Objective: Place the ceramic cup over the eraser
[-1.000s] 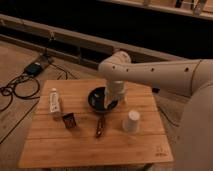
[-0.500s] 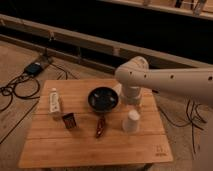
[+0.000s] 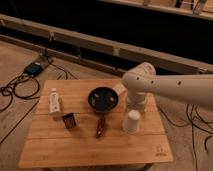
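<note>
Wooden table (image 3: 50, 145) | jaws directly above ceramic cup (image 3: 132, 121), spread wide, holding nothing

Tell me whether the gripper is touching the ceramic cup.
Cannot tell. In the camera view the gripper hangs right over the ceramic cup, and no gap or contact shows plainly.

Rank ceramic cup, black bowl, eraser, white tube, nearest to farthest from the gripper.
The gripper hangs right above the first.
1. Ceramic cup, directly beneath.
2. Black bowl, table middle.
3. Eraser, front, beyond the bowl.
4. White tube, far edge.
</note>
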Robot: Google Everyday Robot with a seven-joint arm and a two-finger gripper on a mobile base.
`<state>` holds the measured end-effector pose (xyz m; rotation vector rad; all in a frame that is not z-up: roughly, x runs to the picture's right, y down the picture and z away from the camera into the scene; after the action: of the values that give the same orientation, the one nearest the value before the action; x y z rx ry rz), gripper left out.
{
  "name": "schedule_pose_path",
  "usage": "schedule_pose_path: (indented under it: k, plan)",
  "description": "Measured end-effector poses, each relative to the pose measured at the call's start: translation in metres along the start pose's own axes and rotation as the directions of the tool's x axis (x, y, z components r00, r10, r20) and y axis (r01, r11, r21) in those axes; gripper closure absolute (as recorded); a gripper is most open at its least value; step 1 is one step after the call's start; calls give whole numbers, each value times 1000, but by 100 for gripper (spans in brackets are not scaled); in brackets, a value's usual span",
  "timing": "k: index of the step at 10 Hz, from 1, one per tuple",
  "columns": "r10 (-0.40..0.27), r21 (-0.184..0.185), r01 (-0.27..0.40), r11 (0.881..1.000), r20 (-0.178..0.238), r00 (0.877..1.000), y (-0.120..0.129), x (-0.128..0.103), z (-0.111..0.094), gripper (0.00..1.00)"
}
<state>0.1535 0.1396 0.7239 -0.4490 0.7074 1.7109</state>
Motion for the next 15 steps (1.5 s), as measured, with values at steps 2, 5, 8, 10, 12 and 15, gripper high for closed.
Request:
schedule_pose_path:
  k: [2,5,8,10,12,15]
  plan:
    - [7,-8,-7,1000,-6,1000,-5,-2,9,35]
    - [8,-24,-9,1000,-25,1000,-7,-5,22,35]
    - [-4,-50,2,999,-46,999,-1,-6,33,35]
    - [-16,-59,12,998,-63,998,2,-7,43,36]
    - [-27,-67,22,997,-67,997,7,-10,46,51]
    - [-39,-80,34,996,-56,998,12,-16,42,79]
